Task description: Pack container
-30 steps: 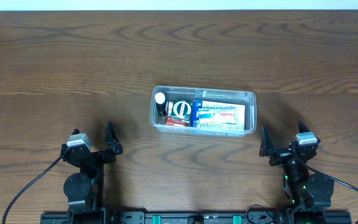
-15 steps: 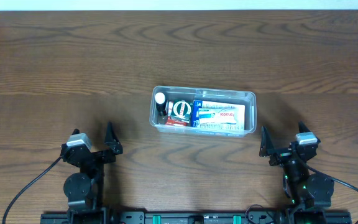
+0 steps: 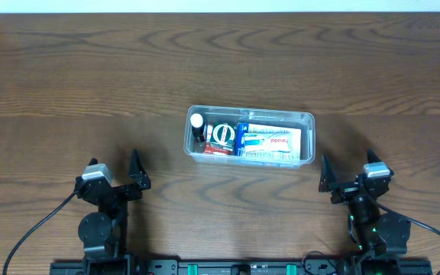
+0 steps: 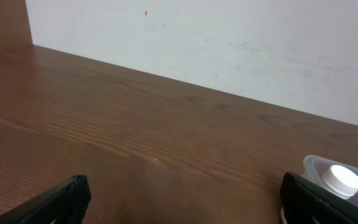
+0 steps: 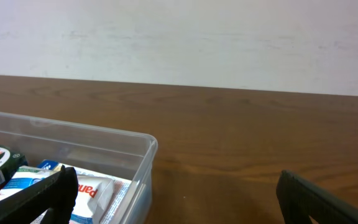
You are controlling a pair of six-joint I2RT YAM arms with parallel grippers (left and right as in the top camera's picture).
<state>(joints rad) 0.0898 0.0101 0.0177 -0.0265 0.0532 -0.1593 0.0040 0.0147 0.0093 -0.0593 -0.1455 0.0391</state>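
The clear plastic container [image 3: 308, 121] stands mid-table. In it lie a dark bottle with a white cap [image 3: 197, 125], a dark green and red packet [image 3: 221, 137] and a white and blue packet [image 3: 270, 141]. My left gripper [image 3: 124, 176] rests open and empty at the near left, well short of the container. My right gripper [image 3: 345, 176] rests open and empty at the near right, just below the container's right end. The right wrist view shows the container's corner [image 5: 143, 149] and the packet [image 5: 92, 190]. The left wrist view shows the white cap [image 4: 341, 180].
The brown wooden table [image 3: 90, 76] runs to a white wall [image 4: 229, 37] at the far edge. Both arm bases and cables sit at the near edge.
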